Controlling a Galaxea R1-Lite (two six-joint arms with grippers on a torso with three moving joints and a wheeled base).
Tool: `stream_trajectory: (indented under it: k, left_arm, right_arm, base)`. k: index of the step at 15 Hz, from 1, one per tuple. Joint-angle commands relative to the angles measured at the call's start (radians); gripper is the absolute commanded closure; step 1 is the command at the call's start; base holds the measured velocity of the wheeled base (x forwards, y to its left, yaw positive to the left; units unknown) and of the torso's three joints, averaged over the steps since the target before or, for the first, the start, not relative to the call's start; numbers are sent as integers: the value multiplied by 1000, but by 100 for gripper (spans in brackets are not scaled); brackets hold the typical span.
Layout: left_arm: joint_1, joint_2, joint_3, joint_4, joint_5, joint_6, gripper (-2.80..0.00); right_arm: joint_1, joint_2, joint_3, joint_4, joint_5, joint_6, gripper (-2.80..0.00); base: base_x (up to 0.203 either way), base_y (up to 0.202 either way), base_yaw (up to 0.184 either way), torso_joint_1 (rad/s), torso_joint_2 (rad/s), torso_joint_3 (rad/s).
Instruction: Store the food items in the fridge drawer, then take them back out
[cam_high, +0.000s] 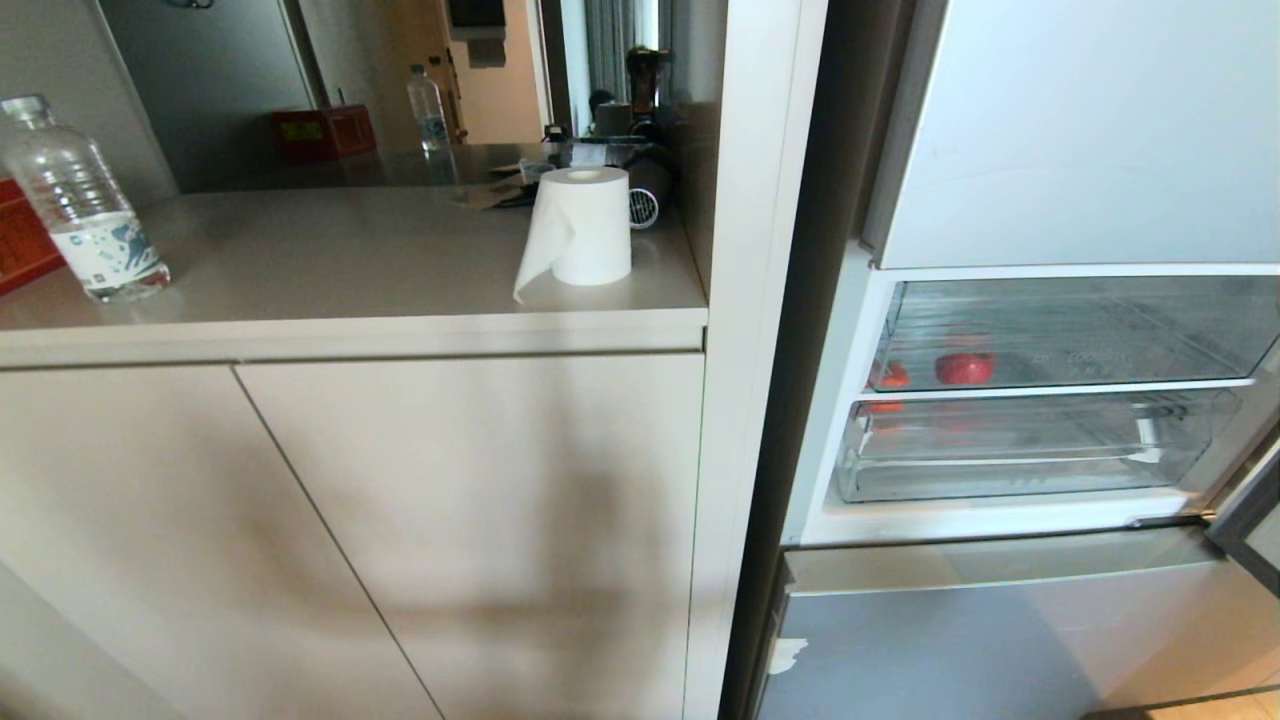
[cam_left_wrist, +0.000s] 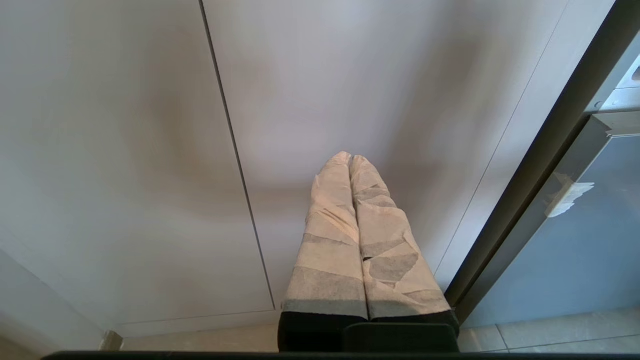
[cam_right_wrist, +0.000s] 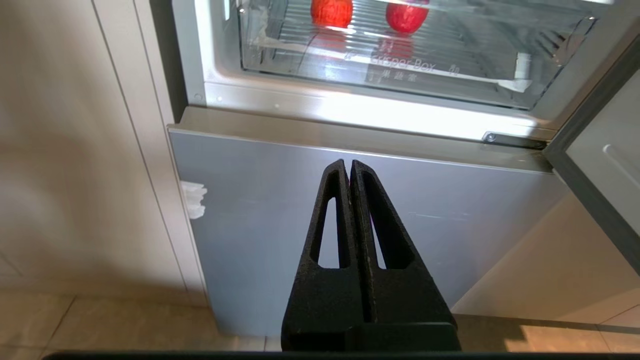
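Beige counter (cam_high: 350, 260): bottle (cam_high: 80, 200), paper roll (cam_high: 585, 225) | fridge drawer (cam_high: 1050, 330): 2 red food items (cam_high: 965, 367) | both jaws closed, empty

- We read "Crisper Box" printed in pale letters on the clear front wall of the lower fridge bin (cam_right_wrist: 400, 67), in the right wrist view.
- Beneath that wording we note a short line of Chinese characters on the same clear front; we cannot make them out.
- In the head view the same print shows only as a faint pale mark on the clear plastic; we cannot read it there.
- The water bottle (cam_high: 85, 200) on the surface carries a white label with blue graphics; we can read no words on it.
- The red box (cam_high: 322, 132) farther back bears a yellowish patch; we cannot read it.
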Motion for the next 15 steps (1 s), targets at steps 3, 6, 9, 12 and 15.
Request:
stream_trajectory:
  k: [3, 6, 9, 12, 15]
  left_arm:
    - [0, 0, 0, 0, 0, 0, 0]
    - [0, 0, 0, 0, 0, 0, 0]
    - [0, 0, 0, 0, 0, 0, 0]
    - [0, 0, 0, 1, 0, 0, 0]
    - [0, 0, 0, 0, 0, 0, 0]
  right_arm:
    - [1, -8, 1, 4, 4, -1, 0]
    - [1, -8, -1, 4, 0, 2, 0]
    - [1, -8, 1, 2, 1, 34, 0]
    - [1, -8, -1, 1, 0, 39, 0]
    - [1, -8, -1, 2, 0, 39, 0]
  base:
    - [0, 0, 0, 0, 0, 0]
    - [-4, 4, -129, 1, 1, 2]
    - [-1, 7, -178, 4, 2, 4]
    - [1, 5, -177, 0, 2, 3]
    - [0, 7, -179, 2, 1, 0]
